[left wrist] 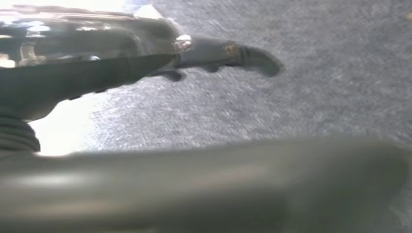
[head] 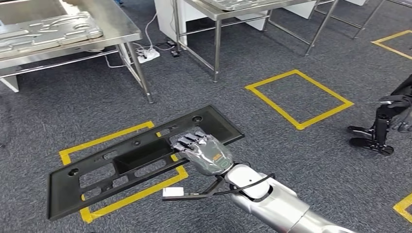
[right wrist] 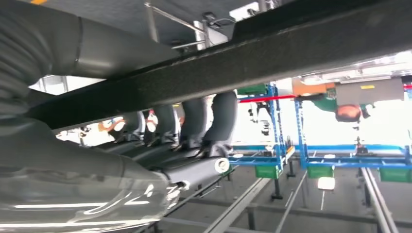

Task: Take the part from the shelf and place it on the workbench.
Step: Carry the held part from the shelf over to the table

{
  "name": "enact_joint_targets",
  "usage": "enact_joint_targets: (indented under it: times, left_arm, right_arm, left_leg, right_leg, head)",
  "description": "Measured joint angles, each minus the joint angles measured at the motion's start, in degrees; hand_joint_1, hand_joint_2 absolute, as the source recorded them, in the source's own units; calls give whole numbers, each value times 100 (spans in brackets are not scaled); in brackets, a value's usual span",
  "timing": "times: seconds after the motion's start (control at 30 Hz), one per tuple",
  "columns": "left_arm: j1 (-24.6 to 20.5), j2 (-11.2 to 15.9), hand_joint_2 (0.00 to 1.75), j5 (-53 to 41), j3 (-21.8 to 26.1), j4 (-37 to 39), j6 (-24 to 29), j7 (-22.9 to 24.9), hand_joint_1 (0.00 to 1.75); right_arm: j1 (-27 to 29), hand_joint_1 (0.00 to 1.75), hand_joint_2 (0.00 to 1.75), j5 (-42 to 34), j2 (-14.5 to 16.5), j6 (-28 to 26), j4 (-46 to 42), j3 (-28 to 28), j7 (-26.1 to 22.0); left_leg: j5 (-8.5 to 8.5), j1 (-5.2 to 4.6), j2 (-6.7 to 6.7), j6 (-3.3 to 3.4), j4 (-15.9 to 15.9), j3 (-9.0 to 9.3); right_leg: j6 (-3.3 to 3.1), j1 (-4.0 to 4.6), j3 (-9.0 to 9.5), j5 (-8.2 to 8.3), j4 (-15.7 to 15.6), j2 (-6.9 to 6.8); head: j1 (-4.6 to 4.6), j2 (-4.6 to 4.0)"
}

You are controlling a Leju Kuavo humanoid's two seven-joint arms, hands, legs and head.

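your right hand (head: 204,150) grips the part (head: 136,158), a long flat black panel with cut-outs, fingers (right wrist: 221,116) hooked over one long edge and the thumb below, as the right wrist view shows. the part hangs in the air over the floor, tilted, its far end to the right and its near end low on the left. your left hand (left wrist: 145,53) hangs over the carpet; the view is blurred, so you cannot tell whether it is open or closed, though nothing seems to be in it.

judging by this, the take from the shelf is done and the carry is under way; the placing is left. the steel table (head: 121,26) stands far left, well apart from the part, with a pressed metal sheet (head: 48,31) lying on it. a second table (head: 214,12) stands further right.

the floor is grey carpet (head: 218,82) with yellow tape squares (head: 299,97); a power strip (head: 148,55) lies between the tables.
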Motion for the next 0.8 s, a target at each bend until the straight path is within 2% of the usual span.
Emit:
enact_joint_targets:
  times: [0.03,0.07,0.1,0.13,0.17,0.2,0.23,0.27,0.3,0.33,0.4,0.43,0.47,0.5,0.53,0.57,0.6,0.63,0.67,0.7,0.77,0.8]
  left_arm:
    - [-21,3,175,2,1,0,1,-21,0]
    - [-38,5,175,2,1,0,-4,-45,0]
    - [-44,5,175,0,1,0,-10,-72,0]
    - [-42,5,175,-2,1,0,-15,-96,0]
    - [-37,5,175,-4,1,0,-17,-113,0]
    - [-35,4,175,-5,1,0,-17,-128,0]
    - [-37,3,175,-4,1,0,-16,-136,0]
    - [-45,1,175,-2,1,0,-14,-137,0]
    - [-51,0,175,1,1,0,-13,-130,0]
    - [-48,-1,175,2,1,0,-11,-120,0]
    - [-17,7,175,8,2,0,-11,-85,0]
    - [-1,8,175,18,3,1,-11,-69,0]
    - [2,9,175,30,3,2,-11,-54,0]
    - [-8,11,175,44,3,3,-11,-40,0]
    - [-21,5,175,55,3,4,-11,-31,0]
    - [-32,5,175,61,4,4,-11,-24,0]
    - [-31,5,175,64,4,4,-11,-25,0]
    - [-20,5,175,67,5,4,-11,-34,0]
    - [-9,5,175,71,7,4,-11,-46,0]
    - [1,5,175,78,9,4,-11,-63,0]
    - [-6,5,175,97,14,4,-11,-92,0]
    - [-16,5,175,104,16,4,-11,-103,0]
  right_arm:
    - [-17,175,175,24,-4,30,5,18,2]
    - [-27,175,175,45,-11,56,15,34,3]
    - [-28,175,175,54,-19,76,29,51,7]
    - [-30,175,175,50,-25,87,41,66,11]
    - [-36,175,175,42,-27,91,51,80,14]
    - [-47,175,175,37,-27,92,56,93,17]
    - [-62,175,175,37,-29,93,61,108,18]
    - [-77,175,175,40,-31,95,67,123,18]
    - [-89,175,175,41,-34,97,75,138,19]
    - [-102,175,175,43,-36,99,83,154,20]
    - [-134,175,175,41,-30,98,89,176,29]
    - [-151,175,175,40,-24,95,89,182,38]
    - [-166,175,175,37,-19,91,89,185,48]
    - [-172,175,175,35,-18,86,89,185,56]
    - [-171,175,175,35,-22,83,89,185,61]
    - [-166,175,175,37,-29,81,90,185,62]
    - [-156,175,175,38,-36,81,91,186,61]
    - [-148,175,175,38,-38,81,92,190,61]
    - [-146,175,175,38,-39,81,93,193,60]
    - [-149,175,175,38,-38,81,93,197,60]
    - [-173,175,175,38,-38,81,92,201,60]
    - [-190,175,175,37,-38,81,92,203,60]
  left_leg:
    - [-10,3,-72,22,-5,19]
    - [-19,1,-152,39,-4,32]
    - [-29,0,-237,47,-3,46]
    - [-39,-1,-324,48,-1,62]
    - [-51,-1,-410,42,0,84]
    - [-67,0,-493,29,3,108]
    - [-83,0,-571,11,9,124]
    - [-98,5,-650,-10,21,123]
    - [-104,16,-719,-37,28,110]
    - [-103,31,-783,-66,30,90]
    - [-102,56,-889,-127,22,67]
    - [-130,49,-841,-156,53,52]
    - [-194,39,-727,-187,150,5]
    - [-315,38,-553,-221,372,-107]
    - [-465,41,-369,-260,703,-281]
    - [-609,59,-255,-295,1069,-480]
    - [-695,81,-187,-323,1382,-655]
    - [-675,101,-157,-342,1513,-739]
    - [-557,116,-135,-351,1437,-717]
    - [-337,126,-82,-350,1126,-573]
    - [-17,85,162,-311,413,-221]
    - [50,52,277,-271,170,-107]
  right_leg:
    - [-9,6,-206,-147,368,150]
    - [-15,10,-437,-263,740,228]
    - [-17,16,-626,-288,996,260]
    - [-19,20,-735,-201,1067,276]
    - [-22,22,-732,5,907,297]
    - [-32,20,-641,281,568,359]
    - [-45,14,-528,508,213,495]
    - [-56,5,-419,660,-108,627]
    - [-68,3,-353,726,-304,735]
    - [-80,7,-327,710,-372,787]
    - [-121,4,-290,708,-422,680]
    - [-150,-11,-266,707,-442,611]
    - [-178,-28,-242,706,-463,535]
    - [-202,-41,-219,696,-477,445]
    - [-219,-38,-202,679,-481,358]
    - [-228,-35,-190,661,-481,267]
    - [-229,-34,-174,640,-480,173]
    - [-222,-35,-153,617,-480,90]
    - [-209,-37,-125,592,-479,16]
    - [-188,-40,-79,557,-479,-63]
    - [-133,-26,8,486,-483,-202]
    - [-101,-9,40,456,-485,-265]
  head:
    - [4,0]
    - [7,0]
    - [8,0]
    - [8,0]
    - [8,0]
    - [8,0]
    - [7,0]
    - [6,0]
    - [5,0]
    - [4,0]
    - [5,0]
    - [-1,0]
    - [-8,1]
    - [-14,1]
    - [-21,1]
    - [-22,1]
    - [-22,1]
    - [-22,0]
    - [-22,0]
    - [-22,0]
    - [-22,0]
    - [-21,0]
